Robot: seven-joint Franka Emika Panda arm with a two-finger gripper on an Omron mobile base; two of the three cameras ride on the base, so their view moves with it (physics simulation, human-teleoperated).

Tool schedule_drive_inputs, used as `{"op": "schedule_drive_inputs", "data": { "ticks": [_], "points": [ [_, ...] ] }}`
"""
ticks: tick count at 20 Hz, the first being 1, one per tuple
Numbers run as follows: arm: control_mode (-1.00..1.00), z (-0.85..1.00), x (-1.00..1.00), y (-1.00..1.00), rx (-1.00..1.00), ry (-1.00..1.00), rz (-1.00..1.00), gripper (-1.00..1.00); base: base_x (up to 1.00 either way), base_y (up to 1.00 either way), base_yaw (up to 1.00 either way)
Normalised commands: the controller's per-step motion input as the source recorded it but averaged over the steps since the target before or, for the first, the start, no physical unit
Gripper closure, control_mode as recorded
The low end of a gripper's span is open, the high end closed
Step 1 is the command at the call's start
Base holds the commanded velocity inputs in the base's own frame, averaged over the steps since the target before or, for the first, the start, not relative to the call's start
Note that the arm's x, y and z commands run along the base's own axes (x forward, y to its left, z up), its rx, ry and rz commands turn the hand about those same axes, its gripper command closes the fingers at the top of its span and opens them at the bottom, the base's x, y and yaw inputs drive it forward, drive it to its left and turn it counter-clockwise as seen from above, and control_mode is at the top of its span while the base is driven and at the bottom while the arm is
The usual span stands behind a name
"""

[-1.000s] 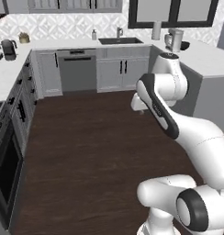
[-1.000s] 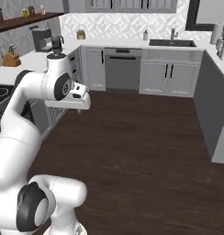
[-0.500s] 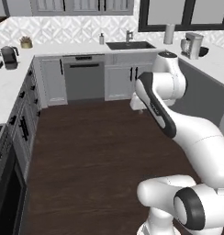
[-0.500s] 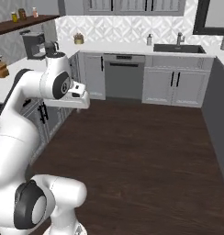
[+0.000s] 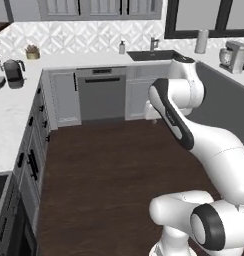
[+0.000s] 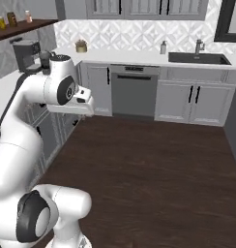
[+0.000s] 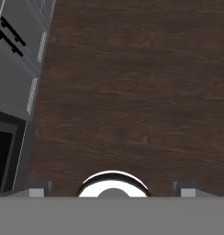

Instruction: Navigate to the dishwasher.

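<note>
Base rolled closer; dishwasher (image 5: 99, 96) now larger, nearly centred ahead, floor (image 6: 154, 160) between. Arm tucked high for driving; gripper state cannot tell, nothing carried.

Base views share dishwasher (image 5: 100, 96) — hand view probably downward.

This is a home kitchen, rendered rather than filmed — an L-shaped run of light grey panelled cabinets (image 6: 180, 99) with black handles sits under a white tabletop (image 5: 14, 112), backed by a patterned white tile wall (image 6: 139, 36). A dark sink (image 6: 199, 58) with a tap, a built-in dishwasher (image 5: 101, 96) and a soap bottle (image 6: 163, 47) line the far wall. A kettle (image 5: 14, 72) and a coffee machine (image 5: 234, 56) stand on the tabletop — dark wood planks form the floor (image 6: 154, 160).
</note>
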Motion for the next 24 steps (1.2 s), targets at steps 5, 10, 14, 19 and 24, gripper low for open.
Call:
{"op": "schedule_drive_inputs", "data": {
  "ticks": [5, 10, 14, 19, 24],
  "points": [
    [1.00, 0.00, 0.00, 0.00, 0.00, 0.00, 0.00, -1.00, 1.00, 0.65, 0.00],
    [1.00, 0.00, 0.00, 0.00, 0.00, 0.00, 0.00, -1.00, 1.00, 0.29, 0.00],
    [1.00, 0.00, 0.00, 0.00, 0.00, 0.00, 0.00, -1.00, 1.00, -0.04, 0.00],
    [1.00, 0.00, 0.00, 0.00, 0.00, 0.00, 0.00, -1.00, 1.00, -0.16, 0.00],
    [1.00, 0.00, 0.00, 0.00, 0.00, 0.00, 0.00, -1.00, 1.00, -0.35, 0.00]
  ]
}}
